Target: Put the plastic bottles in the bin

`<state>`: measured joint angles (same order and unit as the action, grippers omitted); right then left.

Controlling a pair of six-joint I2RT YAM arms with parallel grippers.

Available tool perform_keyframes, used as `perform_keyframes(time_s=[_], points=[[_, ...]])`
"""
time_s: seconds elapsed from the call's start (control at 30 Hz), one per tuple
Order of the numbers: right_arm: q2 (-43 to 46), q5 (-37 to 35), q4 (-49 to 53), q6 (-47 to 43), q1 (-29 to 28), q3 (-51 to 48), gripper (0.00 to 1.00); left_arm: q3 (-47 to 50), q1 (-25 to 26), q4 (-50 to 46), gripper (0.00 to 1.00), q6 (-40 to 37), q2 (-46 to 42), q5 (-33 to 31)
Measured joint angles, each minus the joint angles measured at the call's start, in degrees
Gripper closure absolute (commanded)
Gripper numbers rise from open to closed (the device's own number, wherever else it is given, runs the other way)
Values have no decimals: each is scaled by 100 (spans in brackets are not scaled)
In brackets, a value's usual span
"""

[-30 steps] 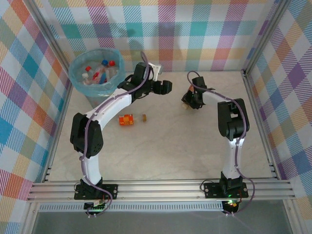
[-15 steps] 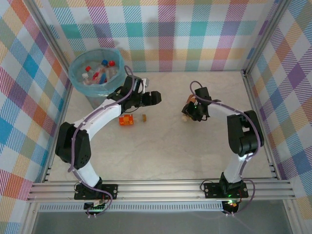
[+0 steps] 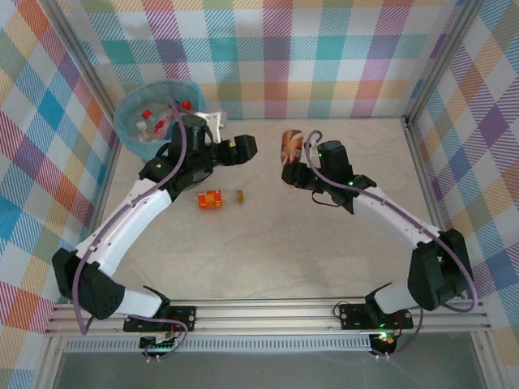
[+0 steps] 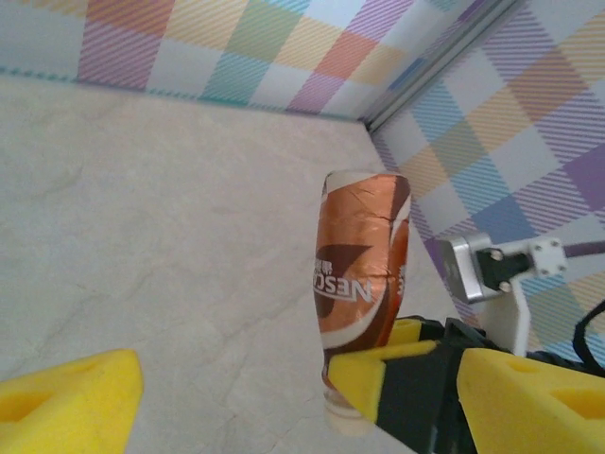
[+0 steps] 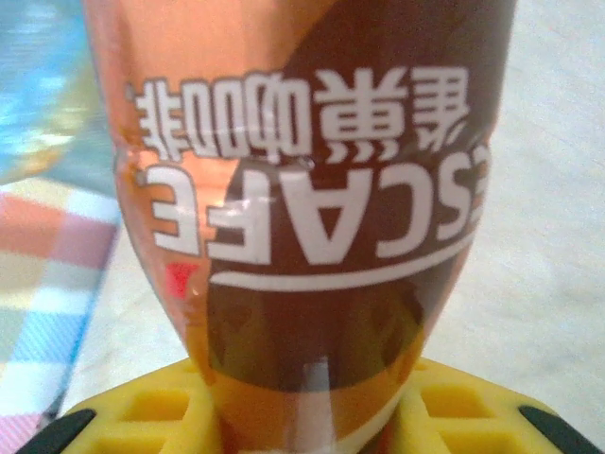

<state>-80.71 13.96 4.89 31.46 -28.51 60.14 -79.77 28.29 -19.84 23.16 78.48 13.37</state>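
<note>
Coppery-brown crinkled glossy bottle (image 4: 359, 274), neck-down, clamped by right pincer (image 3: 290, 173).

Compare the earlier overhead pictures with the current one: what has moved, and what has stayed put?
The right claw, shut on the neck of the brown bottle, has raised it cap down and swung it left. The left claw, open, drew back toward the bin. The orange bottle on the table and the bin stayed put.

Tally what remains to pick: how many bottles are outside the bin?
2: an orange bottle lying on the table, a brown bottle held cap-down in the right gripper. More may be hidden.
</note>
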Motion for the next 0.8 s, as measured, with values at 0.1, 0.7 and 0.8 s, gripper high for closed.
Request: perform_keyframes(time_s=[0.1, 0.7, 0.8], points=[[168, 396, -549, -212, -219, -4, 65, 2, 17, -15, 10, -79, -356, 68], [529, 1561, -1342, -1622, -1554, 299, 68, 573, 474, 533, 4, -778, -1423, 1246], [529, 1683, -1329, -1742, -1624, 365, 68, 664, 555, 614, 10, -813, -1421, 1410]])
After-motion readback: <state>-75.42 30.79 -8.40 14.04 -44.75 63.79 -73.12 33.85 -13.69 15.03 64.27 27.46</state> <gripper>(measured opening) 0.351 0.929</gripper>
